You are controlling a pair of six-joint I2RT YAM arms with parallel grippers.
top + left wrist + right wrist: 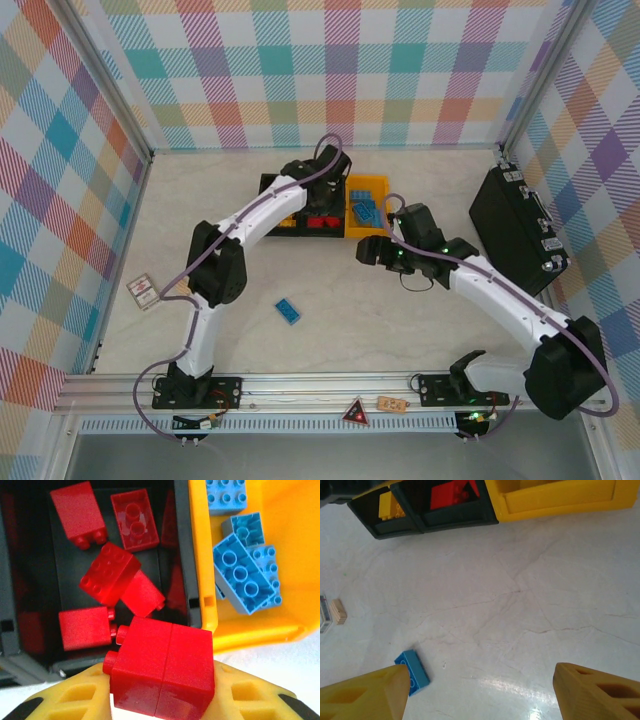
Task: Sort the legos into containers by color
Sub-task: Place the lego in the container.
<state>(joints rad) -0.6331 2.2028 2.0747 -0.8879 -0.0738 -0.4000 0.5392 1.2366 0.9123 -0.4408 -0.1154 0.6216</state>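
Observation:
My left gripper [162,702] is shut on a red lego [162,672], two red bricks joined side by side, held at the near rim of the middle black container [182,555]. Several red legos [107,572] lie inside that bin. The yellow-orange container [295,555] to its right holds several blue legos [240,572]. One blue lego [288,311] [413,671] lies alone on the table. My right gripper [480,695] hangs open above the bare table, the blue lego beside its left finger [365,695]. The left black container [395,527] holds yellow legos [390,505].
A large black hard case [515,225] stands at the right side of the table. Small flat cards [142,290] lie near the left wall. The row of containers [352,232] sits at the back centre, with open tabletop in front of it.

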